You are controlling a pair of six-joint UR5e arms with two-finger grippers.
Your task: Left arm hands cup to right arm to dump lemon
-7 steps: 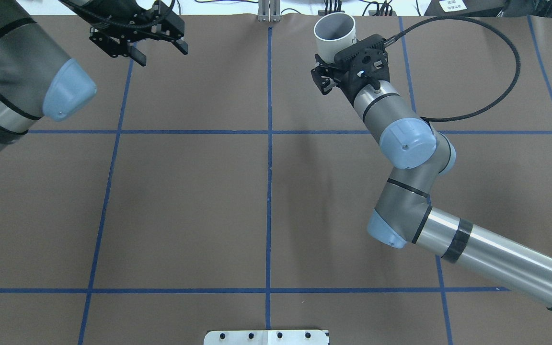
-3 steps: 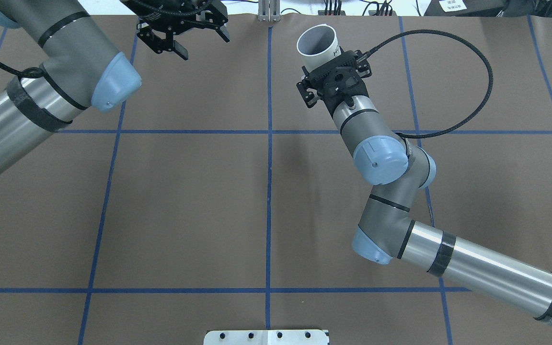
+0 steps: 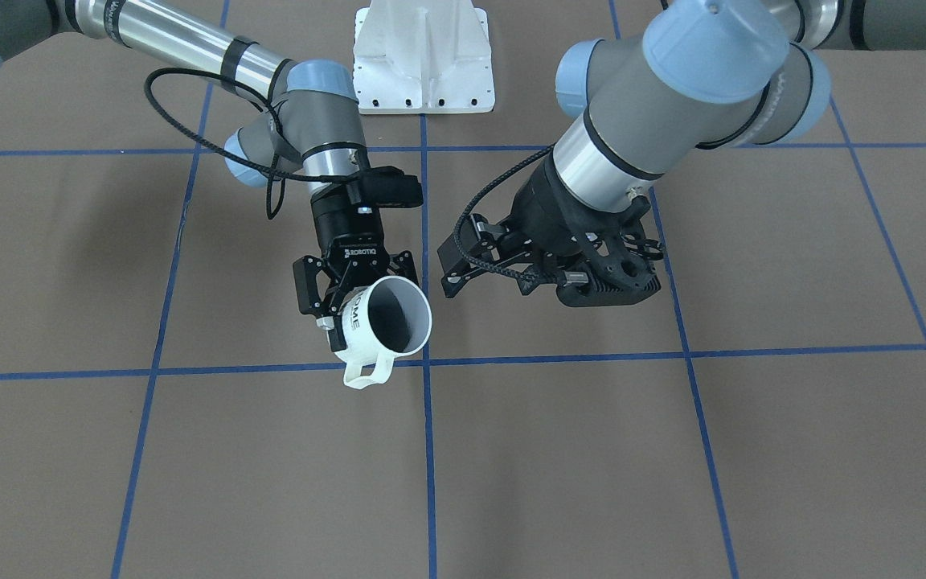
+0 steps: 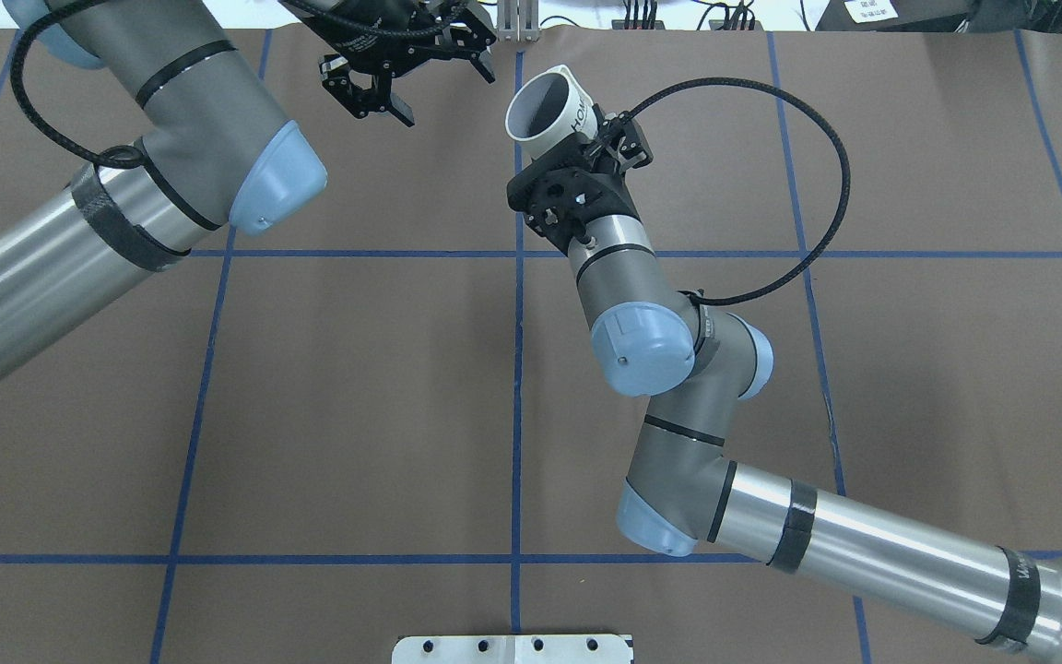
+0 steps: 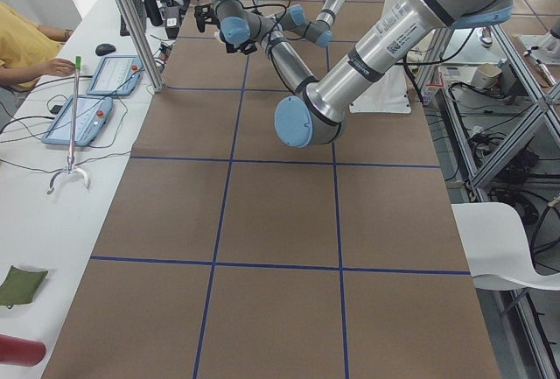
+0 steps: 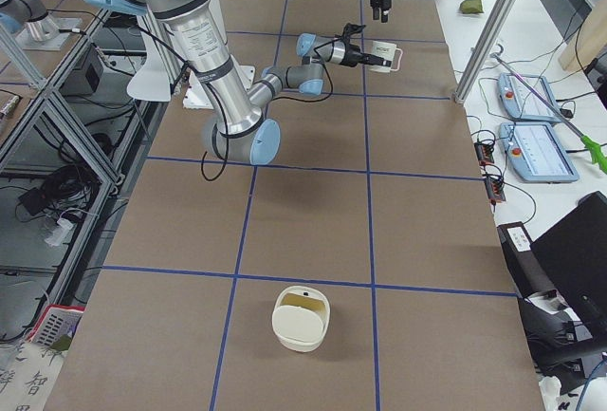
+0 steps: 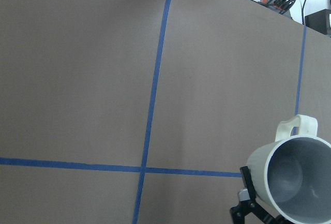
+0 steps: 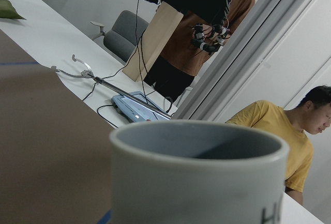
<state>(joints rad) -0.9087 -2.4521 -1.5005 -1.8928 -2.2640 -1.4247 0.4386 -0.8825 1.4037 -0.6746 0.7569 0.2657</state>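
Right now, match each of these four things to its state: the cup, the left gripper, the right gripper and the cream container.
Things:
1. cup
2. left gripper
3. right gripper
4. cream container

States:
A. open, holding nothing
B. resting on the table, well away from both grippers
C. shut on the cup
D. held above the table, tilted

Pairs: 1-D, 2-A, 3-C, 4-B
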